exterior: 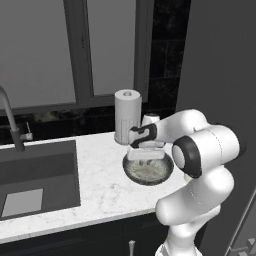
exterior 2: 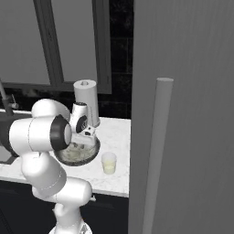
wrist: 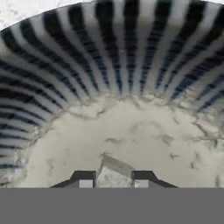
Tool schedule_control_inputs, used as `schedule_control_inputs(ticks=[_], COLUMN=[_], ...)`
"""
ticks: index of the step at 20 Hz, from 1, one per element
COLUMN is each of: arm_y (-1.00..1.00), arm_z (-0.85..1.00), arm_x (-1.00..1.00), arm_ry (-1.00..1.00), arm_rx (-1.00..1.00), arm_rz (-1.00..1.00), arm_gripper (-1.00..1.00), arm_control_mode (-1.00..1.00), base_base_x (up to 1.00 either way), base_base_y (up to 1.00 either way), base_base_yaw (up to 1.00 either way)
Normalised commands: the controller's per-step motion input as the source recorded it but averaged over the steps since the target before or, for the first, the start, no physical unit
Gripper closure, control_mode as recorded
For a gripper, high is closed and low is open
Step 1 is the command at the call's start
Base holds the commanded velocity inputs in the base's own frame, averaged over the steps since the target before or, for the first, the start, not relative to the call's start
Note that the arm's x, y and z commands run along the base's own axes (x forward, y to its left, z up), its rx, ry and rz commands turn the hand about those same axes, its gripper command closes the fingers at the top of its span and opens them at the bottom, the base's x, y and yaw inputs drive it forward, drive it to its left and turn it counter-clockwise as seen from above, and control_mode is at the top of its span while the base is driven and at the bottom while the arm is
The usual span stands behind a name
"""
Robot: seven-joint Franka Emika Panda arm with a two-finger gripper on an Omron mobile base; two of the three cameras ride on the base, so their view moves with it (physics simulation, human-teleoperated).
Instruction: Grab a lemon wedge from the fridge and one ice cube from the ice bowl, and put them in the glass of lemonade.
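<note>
While inside ice bowl (wrist: 52, 83), claw (wrist: 113, 183) (pinching ice cube (wrist: 113, 173))

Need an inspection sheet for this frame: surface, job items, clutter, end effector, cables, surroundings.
Surface: pale marble counter, dark cabinets below.
Job's things: ice bowl on the counter under the hand; ribbed inner wall in the hand view. Glass of lemonade stands on the counter beside the bowl, apart from it. Fridge door shut, bar handle in front. Lemon wedge: nothing seen.
Clutter: tall white cylinder behind the bowl.
End effector: down inside the bowl, fingers closed on a pale ice cube.
Cables: nothing seen.
Surroundings: dark sink with faucet, window above the counter.
</note>
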Motion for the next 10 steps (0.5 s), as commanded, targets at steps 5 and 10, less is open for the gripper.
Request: schedule_control_inputs(ticks=[5,10], arm_y=[0.0,-0.02], arm_z=[0.53,0.3], arm_x=[-0.53,-0.33], arm_ry=[-0.15,-0.13], arm_rx=[0.01,0.07], arm_rz=[0.0,0.0], arm_gripper=[1.0,1.0], arm_control_mode=[-1.0,-1.0], base_base_x=[0.0,0.0], base_base_y=[0.0,0.0], base_base_yaw=[0.0,0.0])
